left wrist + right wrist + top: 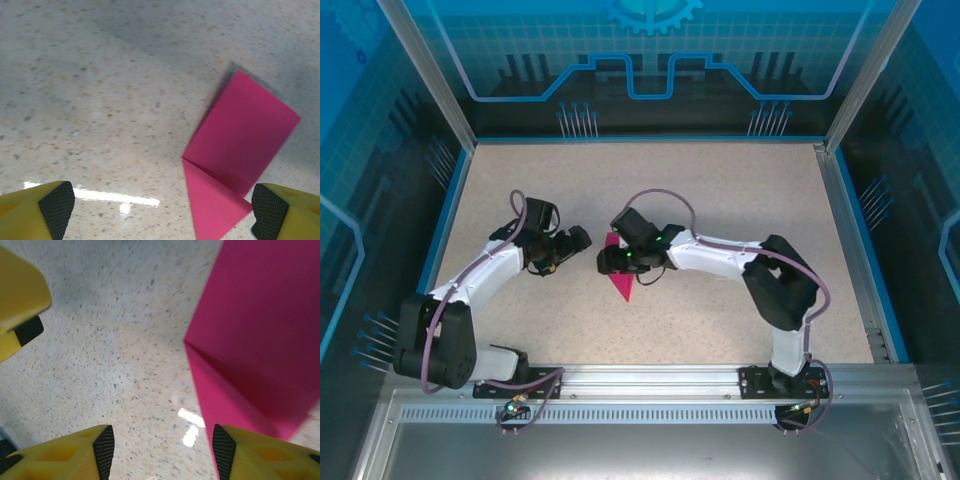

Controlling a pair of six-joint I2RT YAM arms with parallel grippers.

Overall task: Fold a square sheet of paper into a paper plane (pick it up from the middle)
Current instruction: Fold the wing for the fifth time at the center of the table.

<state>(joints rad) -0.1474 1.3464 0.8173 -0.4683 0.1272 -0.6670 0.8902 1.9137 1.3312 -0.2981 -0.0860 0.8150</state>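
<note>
while both arms reach in over the middle of the speckled table (750, 200), the pink paper (623, 286) lies flat between their wrists, already folded into a narrow shape whose tip points toward the near edge. in the top view its middle is hidden under the right gripper (608, 262), and the left gripper (584, 240) sits just beside it to the left, not touching it.

from the left wrist, the left gripper (160, 212) is released, its two yellow fingers with black ribbed pads (57, 205) spread to opposite sides of the picture, bare table and part of the paper between them. the pink paper (240, 135) lies ahead and to the right, showing one broad panel and a smaller triangular flap meeting along a crease; whether the right-hand pad touches the flap cannot be told.

from the right wrist, the right gripper (162, 452) is also unclenched, its pads apart with only tabletop in the gap. the pink paper (260, 330) fills the right side, its creased lower edge running down to the right-hand finger. a yellow finger (20, 300) of the left arm shows at upper left.

the only marking in sight is printed artwork on the blue back panel (520, 40): a gear emblem (653, 12) above circuit-style lines. it carries no letters that can be read.
</note>
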